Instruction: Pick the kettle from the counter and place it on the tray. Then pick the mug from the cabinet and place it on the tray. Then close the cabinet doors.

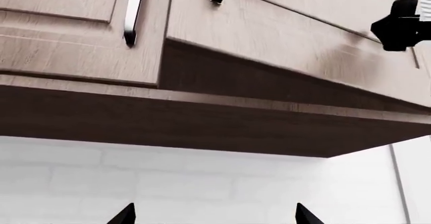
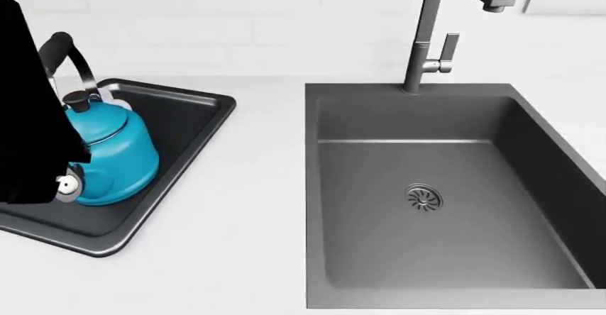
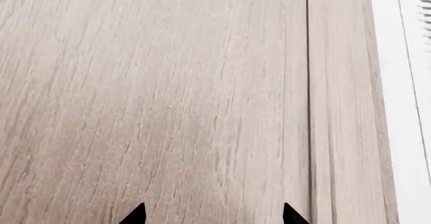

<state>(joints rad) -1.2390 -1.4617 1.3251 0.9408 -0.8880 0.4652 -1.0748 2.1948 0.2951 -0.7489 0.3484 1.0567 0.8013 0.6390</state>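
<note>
Kettle (image 2: 109, 155) upright on tray (image 2: 180, 127), spout apparently toward the robot.

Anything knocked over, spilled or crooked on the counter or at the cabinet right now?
Nothing stands out. The kettle stands upright inside the tray, with no spill on the counter. One cabinet door sits swung out from its neighbour, open rather than damaged. No mug shows in any view.

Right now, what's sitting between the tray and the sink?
Nothing: in the head view, only a bare strip of white counter separates the tray, which holds the kettle, from the sink.
</note>
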